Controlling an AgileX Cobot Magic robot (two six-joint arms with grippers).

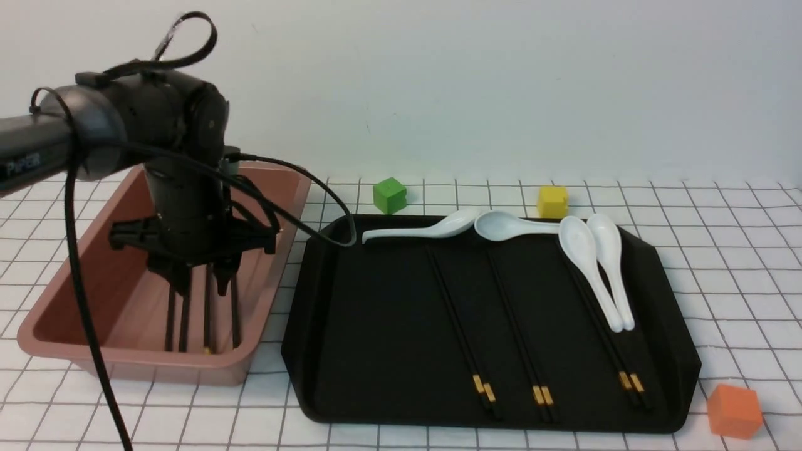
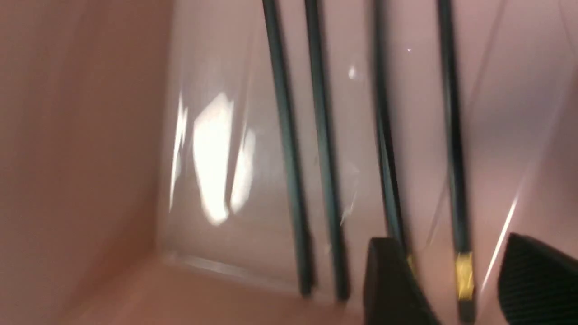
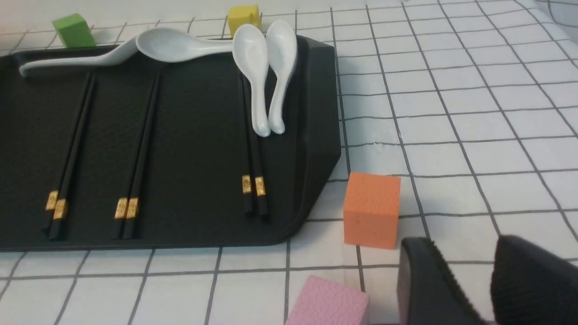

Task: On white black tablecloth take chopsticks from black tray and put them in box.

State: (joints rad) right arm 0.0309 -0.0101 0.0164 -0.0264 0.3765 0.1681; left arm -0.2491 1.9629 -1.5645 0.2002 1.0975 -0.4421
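On the tablecloth (image 1: 720, 250) the pink box (image 1: 150, 363) stands left of the black tray (image 1: 376, 326). My left gripper (image 1: 202, 285) hangs inside the box, open. Several chopsticks (image 1: 185, 319) lie lengthwise on the box floor below it. In the blurred left wrist view, one gold-banded stick (image 2: 463, 271) lies between the parted fingers of the left gripper (image 2: 449, 239), untouched by either. Three chopstick pairs (image 1: 460, 326) (image 1: 517, 326) (image 1: 601, 332) lie on the tray, gold bands towards me. My right gripper (image 3: 463, 241) shows only in its wrist view, open and empty above the cloth.
Several white spoons (image 1: 583, 250) lie along the tray's far side; two rest over the right pair. A green cube (image 1: 389, 195) and a yellow cube (image 1: 552, 202) sit behind the tray. An orange cube (image 1: 734, 410) sits at its near right corner, a pink cube (image 3: 327, 302) nearby.
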